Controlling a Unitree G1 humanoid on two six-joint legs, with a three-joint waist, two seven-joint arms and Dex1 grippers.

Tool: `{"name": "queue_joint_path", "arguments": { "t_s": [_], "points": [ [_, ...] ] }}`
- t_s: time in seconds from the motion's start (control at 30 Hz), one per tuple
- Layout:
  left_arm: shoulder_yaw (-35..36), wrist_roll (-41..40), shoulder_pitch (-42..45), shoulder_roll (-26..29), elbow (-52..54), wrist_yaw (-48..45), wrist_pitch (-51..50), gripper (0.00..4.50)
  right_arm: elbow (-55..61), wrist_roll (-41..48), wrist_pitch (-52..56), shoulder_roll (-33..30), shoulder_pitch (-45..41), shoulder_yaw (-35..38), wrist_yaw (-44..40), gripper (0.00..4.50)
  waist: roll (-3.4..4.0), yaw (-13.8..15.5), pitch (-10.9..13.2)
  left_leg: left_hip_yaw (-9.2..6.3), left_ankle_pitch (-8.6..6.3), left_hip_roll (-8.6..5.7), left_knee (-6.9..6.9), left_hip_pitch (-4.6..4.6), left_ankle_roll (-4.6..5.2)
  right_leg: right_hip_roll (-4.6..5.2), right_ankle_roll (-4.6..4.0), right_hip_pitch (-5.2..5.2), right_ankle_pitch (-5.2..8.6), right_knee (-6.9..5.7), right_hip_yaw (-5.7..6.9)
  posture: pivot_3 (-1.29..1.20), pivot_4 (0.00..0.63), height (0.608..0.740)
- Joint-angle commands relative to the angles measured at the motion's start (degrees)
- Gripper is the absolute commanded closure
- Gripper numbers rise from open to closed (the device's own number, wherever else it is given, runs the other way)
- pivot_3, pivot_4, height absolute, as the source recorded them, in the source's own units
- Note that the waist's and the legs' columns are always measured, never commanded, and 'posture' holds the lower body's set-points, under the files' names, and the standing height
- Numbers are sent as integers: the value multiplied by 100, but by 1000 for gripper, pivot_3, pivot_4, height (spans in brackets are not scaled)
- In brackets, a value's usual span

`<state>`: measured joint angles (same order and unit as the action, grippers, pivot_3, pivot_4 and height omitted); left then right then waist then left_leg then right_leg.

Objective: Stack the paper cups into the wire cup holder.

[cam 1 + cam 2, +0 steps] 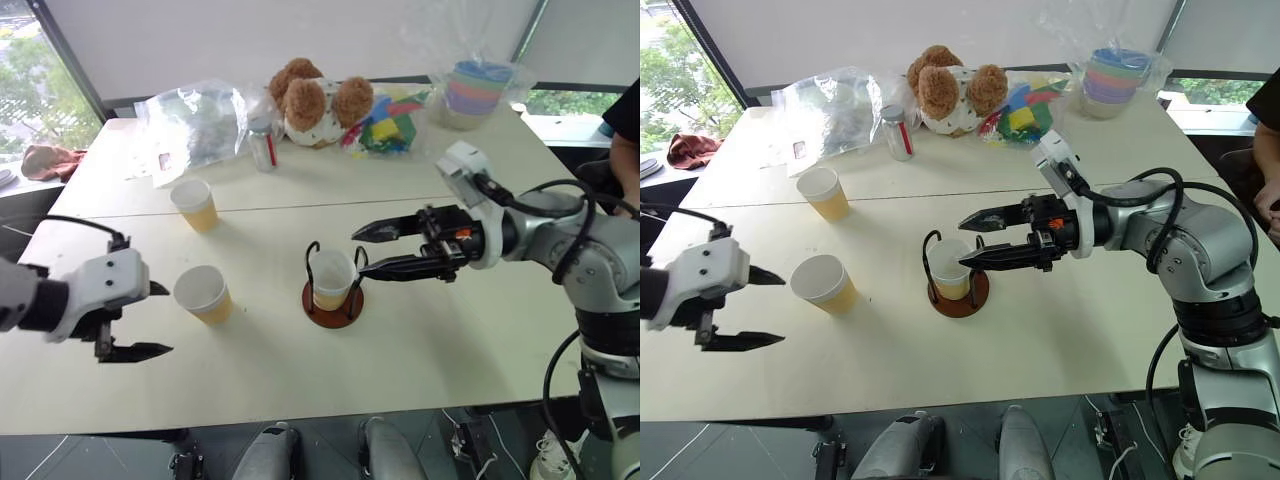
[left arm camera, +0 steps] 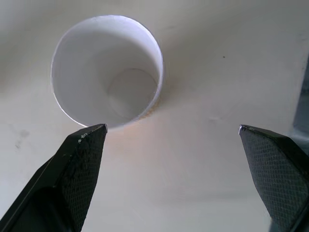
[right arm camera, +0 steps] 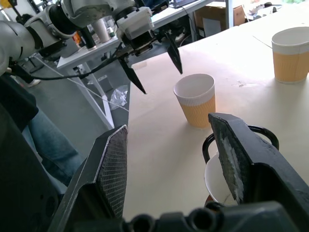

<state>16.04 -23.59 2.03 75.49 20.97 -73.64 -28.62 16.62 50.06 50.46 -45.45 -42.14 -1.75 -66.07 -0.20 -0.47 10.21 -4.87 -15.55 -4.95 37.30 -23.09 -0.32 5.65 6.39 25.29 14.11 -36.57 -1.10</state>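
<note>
Left gripper (image 1: 150, 320) hovers with fingers wide apart just beside the nearest paper cup (image 1: 204, 294). Right gripper (image 1: 375, 250), fingers parted and empty, hangs beside the wire cup holder (image 1: 334, 297) containing one cup (image 1: 332, 277). A third cup (image 1: 195, 204) stands farther back.

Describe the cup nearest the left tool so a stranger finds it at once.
On the near half of the table, left of the wire holder, stands a paper cup. Unlike the far cup, it sits beside the open left tool.

bare table (image 1: 300, 375) surrounds the near paper cup (image 1: 203, 293); nothing blocks it.
</note>
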Motion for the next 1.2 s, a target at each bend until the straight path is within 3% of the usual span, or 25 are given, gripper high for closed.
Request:
{"name": "queue_joint_path", "arguments": {
  "t_s": [0.03,0.1,0.2,0.4,0.43,0.47,0.6,0.8,1.0,1.2],
  "points": [
    [-607,263,517,-119,-381,-99,440,0,341,234,97,3,59,310,210,1631,0,-16,0,1,0,0,0,-1,0,-1,0,1,0,0,1,0,150,740],
    [-915,416,779,-167,-558,-183,637,0,443,292,149,-11,129,358,293,1631,0,-24,0,2,0,0,0,-1,0,-2,1,2,0,0,2,0,150,740],
    [-1238,405,1096,-263,-652,-373,697,779,507,311,189,-4,169,418,436,1576,0,-40,0,4,0,2,0,-2,1,-4,1,6,0,0,1,0,150,740],
    [-1748,599,1492,-335,-754,-767,970,3879,546,332,193,2,191,481,638,1576,-1,-31,0,5,0,1,11,-2,3,-6,1,3,0,-7,1,0,150,740],
    [-1798,609,1520,-339,-744,-814,970,4315,564,334,194,-4,202,474,650,1576,-2,-31,0,5,0,1,12,-2,4,-6,1,3,0,-7,1,0,150,740],
    [-1837,628,1530,-340,-730,-855,981,4461,576,336,193,-11,211,470,662,1576,-2,-32,0,5,-1,1,13,-3,4,-7,1,3,0,-8,1,0,150,740],
    [-1910,681,1641,-379,-689,-917,952,4461,605,358,208,-59,258,518,739,1576,-2,-32,0,5,-1,1,15,-2,6,-9,2,4,0,-16,2,0,150,740],
    [-2149,957,2692,-575,-1379,-1081,1125,4461,651,332,220,-156,405,650,926,1576,-4,-17,1,3,-6,-2,61,-9,14,-14,3,0,1,-45,7,0,150,740],
    [-2435,673,5188,-998,-2474,-1807,606,4461,402,109,115,-397,604,878,958,1576,-35,14,5,-14,-7,-6,93,-20,18,-19,7,-12,-1,-56,29,0,150,740],
    [-3927,-856,7414,-1465,-3106,-1886,461,4461,283,-547,-201,-1141,1288,1273,905,1576,-34,6,4,-10,-16,-12,94,-22,33,-13,23,-11,4,-58,26,0,150,740]
  ]
}}
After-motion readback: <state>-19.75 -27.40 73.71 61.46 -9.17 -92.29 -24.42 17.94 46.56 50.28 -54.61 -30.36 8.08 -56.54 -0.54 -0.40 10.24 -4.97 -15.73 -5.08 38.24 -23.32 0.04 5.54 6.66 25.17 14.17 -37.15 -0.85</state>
